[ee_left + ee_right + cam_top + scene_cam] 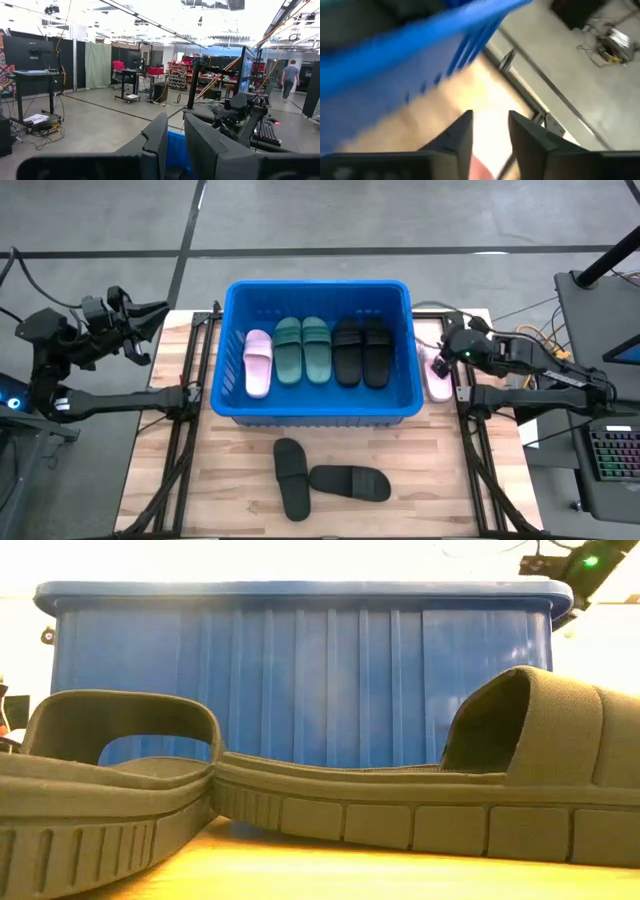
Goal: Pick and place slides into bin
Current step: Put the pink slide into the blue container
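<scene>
Bin [318, 410] sits at the table's [230, 500] middle toward the far edge. Five slides lie side by side in the bin: one slide [258, 362] at its left end, a pair [302, 350] in the middle, another pair [361, 351] at the right. One more slide [437, 372] lies outside on the table, just beside the bin's right wall, under the right gripper [445, 352]. Two slides lie on the table in front of the bin: one [292, 478] pointing front-to-back, the other [350, 482] lying crosswise to its right, touching it. Left gripper [150, 320] is off the table's far left corner, well apart from the bin.
</scene>
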Available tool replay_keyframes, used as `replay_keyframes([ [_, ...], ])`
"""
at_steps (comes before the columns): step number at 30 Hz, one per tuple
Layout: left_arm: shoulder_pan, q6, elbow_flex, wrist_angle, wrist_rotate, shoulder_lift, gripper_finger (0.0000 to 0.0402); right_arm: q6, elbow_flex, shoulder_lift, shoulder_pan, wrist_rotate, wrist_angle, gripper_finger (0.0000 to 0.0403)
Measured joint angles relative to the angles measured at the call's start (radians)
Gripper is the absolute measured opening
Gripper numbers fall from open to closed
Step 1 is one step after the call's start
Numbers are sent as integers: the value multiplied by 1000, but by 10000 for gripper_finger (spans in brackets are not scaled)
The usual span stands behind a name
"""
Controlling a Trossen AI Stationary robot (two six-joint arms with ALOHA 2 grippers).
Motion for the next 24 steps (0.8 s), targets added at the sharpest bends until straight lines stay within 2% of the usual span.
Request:
replay_keyframes([
  [4,0,0,0,-3,0,0,52,-152,-20,5,0,-37,-111,163],
  [9,0,0,0,-25,0,0,52,-327,-86,9,0,2,-126,198],
  [12,0,-1,0,-29,0,0,52,-357,-136,8,0,7,-125,203],
  [17,0,-1,0,-29,0,0,52,-348,-231,22,0,-51,-72,198],
  [24,0,-1,0,-29,-1,0,52,-295,-247,173,-29,-18,-61,186],
])
